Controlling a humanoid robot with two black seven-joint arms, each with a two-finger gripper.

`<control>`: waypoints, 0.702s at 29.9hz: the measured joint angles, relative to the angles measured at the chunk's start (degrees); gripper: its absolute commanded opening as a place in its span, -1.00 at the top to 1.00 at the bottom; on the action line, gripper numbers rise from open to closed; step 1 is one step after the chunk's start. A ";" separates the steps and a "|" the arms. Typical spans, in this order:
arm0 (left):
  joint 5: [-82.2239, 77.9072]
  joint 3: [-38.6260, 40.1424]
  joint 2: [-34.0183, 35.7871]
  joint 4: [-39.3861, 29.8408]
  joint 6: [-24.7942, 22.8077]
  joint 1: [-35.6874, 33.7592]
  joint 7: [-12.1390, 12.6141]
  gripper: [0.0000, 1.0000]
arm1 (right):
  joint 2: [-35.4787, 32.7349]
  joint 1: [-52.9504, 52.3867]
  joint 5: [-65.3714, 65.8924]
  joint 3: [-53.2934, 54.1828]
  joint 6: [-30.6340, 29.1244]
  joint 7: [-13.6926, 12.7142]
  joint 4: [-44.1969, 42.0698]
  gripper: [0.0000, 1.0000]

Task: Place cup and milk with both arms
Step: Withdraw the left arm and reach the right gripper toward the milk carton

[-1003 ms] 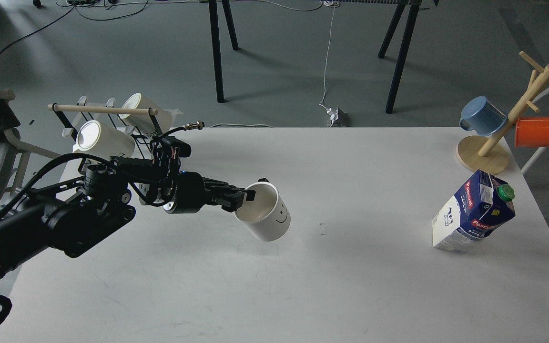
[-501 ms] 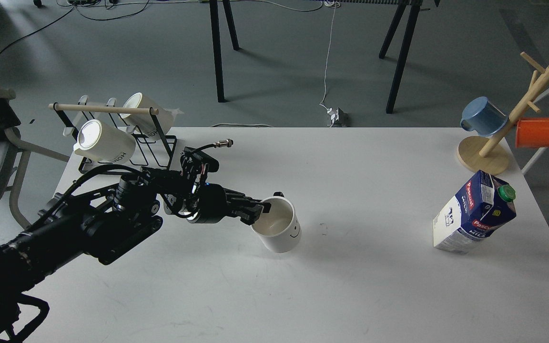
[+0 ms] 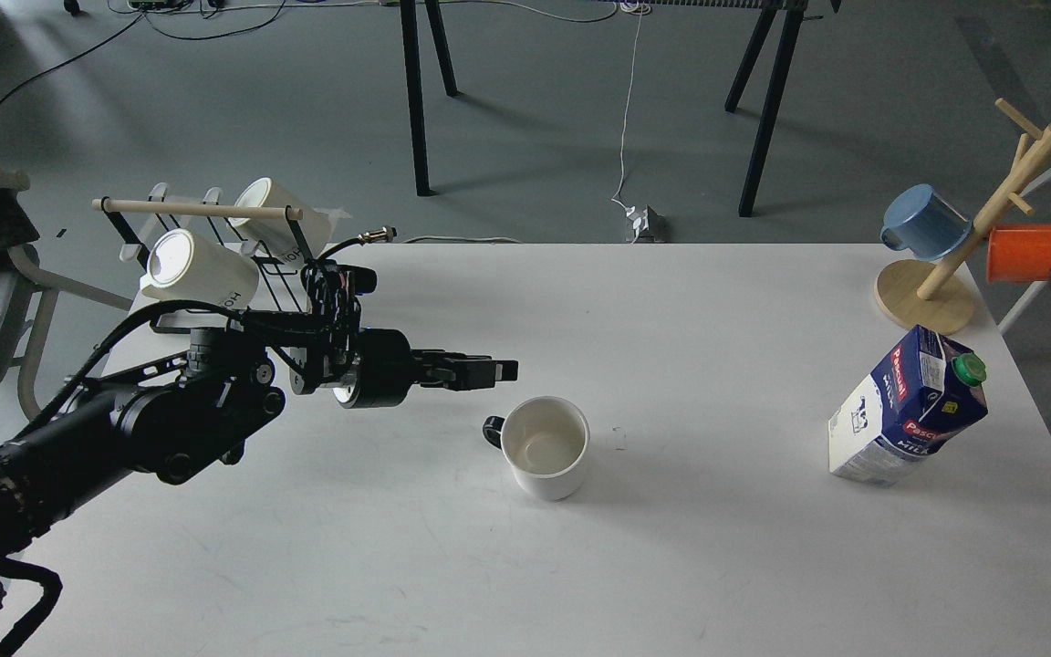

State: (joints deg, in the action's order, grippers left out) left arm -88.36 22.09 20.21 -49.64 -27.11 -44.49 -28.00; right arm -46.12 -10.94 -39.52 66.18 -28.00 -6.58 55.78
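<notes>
The white cup [image 3: 545, 447] stands upright on the white table [image 3: 690, 566] near its middle, its dark handle pointing left. My left gripper [image 3: 500, 370] hovers just above and to the left of the cup, apart from it, open and empty, fingers pointing right. The blue and white milk carton [image 3: 907, 409] with a green cap stands tilted near the table's right edge. My right gripper is partly in view at the right edge.
A black wire rack [image 3: 243, 274] with two white mugs and a wooden bar stands at the back left. A wooden mug tree [image 3: 945, 274] with a blue cup and an orange cup stands at the back right corner. Chairs flank both sides of the table.
My left gripper lowered the cup onto the table, let go of it, and moved slightly away. The cup now stands upright. The milk carton has not moved.
</notes>
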 measured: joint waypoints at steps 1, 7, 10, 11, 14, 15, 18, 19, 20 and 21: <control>2.88 0.92 1.01 0.00 -0.44 -0.02 0.00 -0.72 | -0.82 1.33 -1.26 0.01 0.00 -0.30 1.68 -0.97; 18.53 8.55 8.26 0.02 -0.88 -0.20 0.00 -0.76 | -7.97 12.24 -11.74 0.79 0.00 -1.30 9.97 -0.97; 31.07 12.06 12.39 0.89 -0.89 0.19 0.00 -0.81 | -11.85 18.84 -17.07 1.11 0.00 -1.32 11.48 -0.97; 34.88 12.48 13.42 1.49 -0.90 0.35 0.00 -0.82 | -13.14 21.06 -18.67 1.25 0.00 -1.33 11.73 -0.97; 44.74 12.93 16.14 4.31 -0.89 0.61 0.00 -0.83 | -15.70 27.35 -22.79 1.57 0.00 -1.33 11.93 -0.97; 47.00 12.97 16.75 5.30 -0.89 0.67 0.00 -0.83 | -16.04 29.52 -23.88 1.57 0.00 -1.33 11.93 -0.97; 50.96 13.05 17.76 7.24 -0.89 1.05 0.00 -0.83 | -16.17 34.29 -25.20 1.36 0.00 -1.33 12.21 -0.98; 51.80 13.06 18.04 7.55 -0.89 1.38 0.00 -0.83 | -15.87 35.43 -25.30 1.22 0.00 -1.31 12.60 -0.98; 52.33 13.06 18.23 7.70 -0.89 1.72 0.00 -0.83 | -15.10 36.65 -25.30 1.05 0.00 -1.32 13.31 -0.98; 52.70 13.06 18.37 7.80 -0.89 2.09 0.00 -0.83 | -13.95 37.61 -25.19 0.84 0.00 -1.35 14.10 -0.98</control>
State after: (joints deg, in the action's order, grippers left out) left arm -35.65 35.16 38.58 -41.84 -28.00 -42.40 -28.00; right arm -60.06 26.68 -64.71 67.02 -28.00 -7.93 69.88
